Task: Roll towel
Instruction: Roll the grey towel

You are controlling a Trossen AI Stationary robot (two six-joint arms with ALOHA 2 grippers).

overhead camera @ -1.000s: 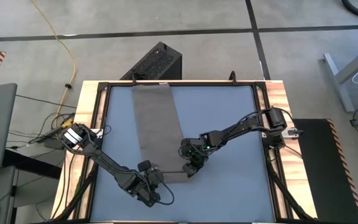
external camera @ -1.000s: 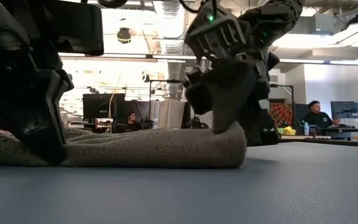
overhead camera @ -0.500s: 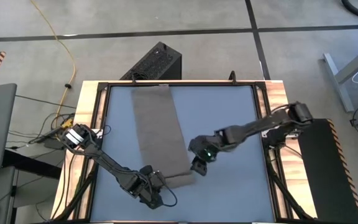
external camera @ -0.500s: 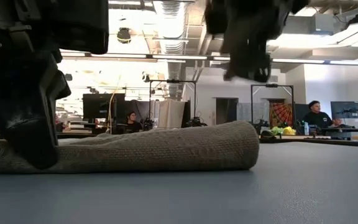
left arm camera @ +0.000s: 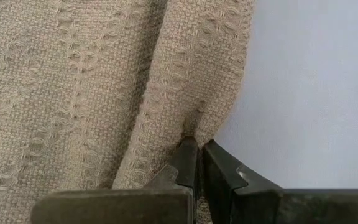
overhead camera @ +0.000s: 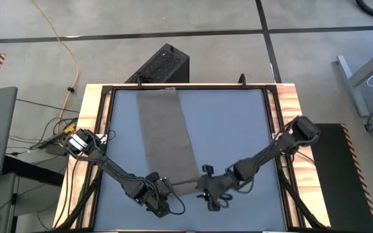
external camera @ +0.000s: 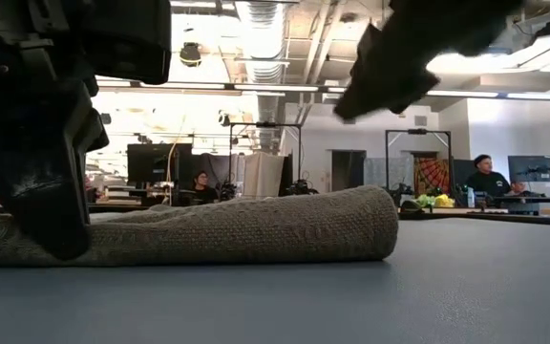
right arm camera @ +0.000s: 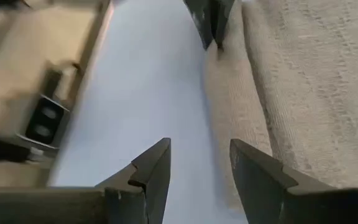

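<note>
Two tools: both at the near end of the towel (overhead camera: 166,139), one at each side.
Towel: long taupe strip lying lengthwise on the blue counter (overhead camera: 238,123), its near end turned up into a low fold.
Left tool (left arm camera: 196,163): fingers together, clamped on the fold's edge at the towel's left near corner.
Right tool (right arm camera: 199,163): fingers apart, holding nothing, above the counter just beside the fold's right end.
Background: people seated at desks in the room beyond.
</note>
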